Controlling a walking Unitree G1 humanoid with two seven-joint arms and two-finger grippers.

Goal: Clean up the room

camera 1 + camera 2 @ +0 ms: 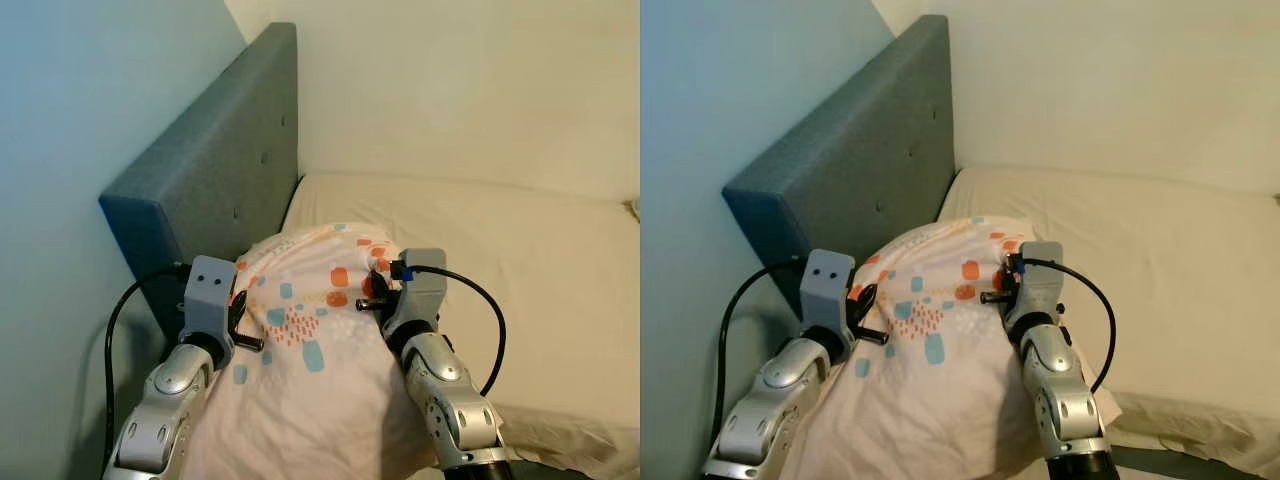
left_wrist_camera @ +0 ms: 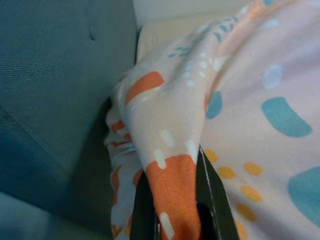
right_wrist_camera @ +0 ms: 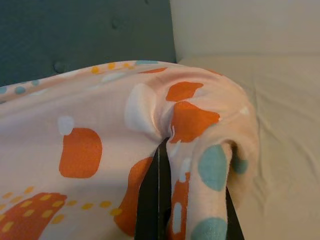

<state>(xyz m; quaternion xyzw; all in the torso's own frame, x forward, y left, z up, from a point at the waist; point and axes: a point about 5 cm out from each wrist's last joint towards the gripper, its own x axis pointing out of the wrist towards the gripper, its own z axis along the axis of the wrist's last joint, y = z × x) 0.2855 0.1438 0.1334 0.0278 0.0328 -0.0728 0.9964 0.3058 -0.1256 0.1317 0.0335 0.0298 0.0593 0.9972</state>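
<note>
Head views down; wrist views close on pillow (image 1: 310, 340).

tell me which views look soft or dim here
Left eye view: dim, even light, slightly soft; grey headboard in shade. Left wrist view: patterned pillow blurred up close, left end effector dark. Right wrist view: sharper, right end effector pinching fabric, cream mattress flatly lit.

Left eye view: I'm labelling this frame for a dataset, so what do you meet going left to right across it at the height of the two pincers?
Blue-grey wall → grey headboard → left pincer → patterned pillow → right pincer → beige mattress.
</note>
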